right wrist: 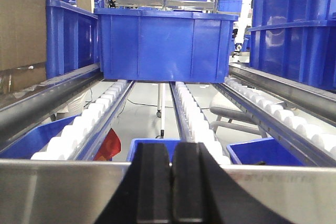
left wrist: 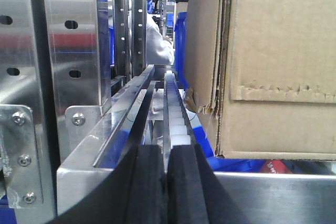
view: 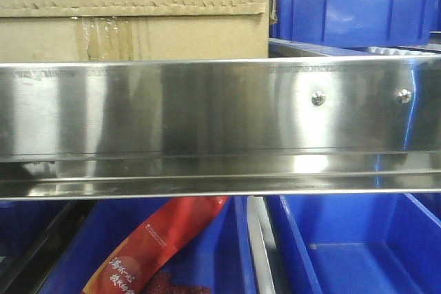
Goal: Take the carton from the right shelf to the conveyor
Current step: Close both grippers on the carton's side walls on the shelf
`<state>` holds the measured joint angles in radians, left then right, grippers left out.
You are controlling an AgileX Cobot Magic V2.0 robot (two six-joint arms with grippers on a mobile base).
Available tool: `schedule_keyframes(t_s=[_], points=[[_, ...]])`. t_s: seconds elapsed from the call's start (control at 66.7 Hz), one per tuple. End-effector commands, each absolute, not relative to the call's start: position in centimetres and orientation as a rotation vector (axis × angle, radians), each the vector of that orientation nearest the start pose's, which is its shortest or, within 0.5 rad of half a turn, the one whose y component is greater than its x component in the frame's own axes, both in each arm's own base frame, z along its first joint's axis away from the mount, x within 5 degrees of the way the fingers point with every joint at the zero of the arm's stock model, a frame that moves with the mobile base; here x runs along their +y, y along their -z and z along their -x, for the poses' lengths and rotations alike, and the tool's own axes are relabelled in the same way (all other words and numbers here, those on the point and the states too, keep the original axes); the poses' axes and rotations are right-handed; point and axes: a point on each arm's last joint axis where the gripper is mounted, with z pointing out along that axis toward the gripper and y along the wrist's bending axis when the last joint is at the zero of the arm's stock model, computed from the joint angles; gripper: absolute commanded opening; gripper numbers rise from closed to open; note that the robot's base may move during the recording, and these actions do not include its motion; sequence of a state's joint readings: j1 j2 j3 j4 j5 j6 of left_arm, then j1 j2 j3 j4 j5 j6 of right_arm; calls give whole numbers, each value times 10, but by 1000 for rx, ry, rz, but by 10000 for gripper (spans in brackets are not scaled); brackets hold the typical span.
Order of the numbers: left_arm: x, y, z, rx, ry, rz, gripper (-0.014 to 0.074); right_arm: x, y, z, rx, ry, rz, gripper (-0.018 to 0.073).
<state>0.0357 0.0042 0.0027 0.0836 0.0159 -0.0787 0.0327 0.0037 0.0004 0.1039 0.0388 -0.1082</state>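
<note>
Handling: the carton (view: pixel 131 12) is large corrugated cardboard. I judge it stiff across its faces, crushable at the corners, dry rather than slippery, and too broad for one arm. Its weight cannot be told.
Hold: probably one arm pressing each side wall, low down. That keeps clear of the frayed lower corner seen in the left wrist view, the paper tape strip (view: pixel 172 8) and the clear tape (view: pixel 103 36).
Carton place: on the right shelf (view: pixel 207 108) behind the steel rail. It lies at 11 o'clock in the front view, 2 o'clock in the left wrist view and 9 o'clock in the right wrist view.
Left jaws: closed pad to pad, holding nothing, at 6 o'clock. The carton is apart from them.
Right jaws: closed pad to pad, empty, at 6 o'clock, facing a blue bin (right wrist: pixel 168 43) at 12 o'clock.
Cartons: one.
Screws: two (view: pixel 318 98) on the rail, at 3 o'clock.
Bins, front view: at least one above the rail and two below it.
Red packet (view: pixel 158 246): one, at 7 o'clock.
Conveyor: not in view.
</note>
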Motion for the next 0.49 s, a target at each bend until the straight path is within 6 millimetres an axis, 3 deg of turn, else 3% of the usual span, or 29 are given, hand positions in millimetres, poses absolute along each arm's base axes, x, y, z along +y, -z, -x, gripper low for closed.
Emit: schedule_keyframes(t_s=[0.0, 0.48], points=[[2, -213, -56, 1483, -28, 31, 20, 2, -212, -56, 1497, -19, 31, -78], [2, -216, -56, 1455, -27, 28, 20, 2, -212, -56, 1497, -19, 31, -78]])
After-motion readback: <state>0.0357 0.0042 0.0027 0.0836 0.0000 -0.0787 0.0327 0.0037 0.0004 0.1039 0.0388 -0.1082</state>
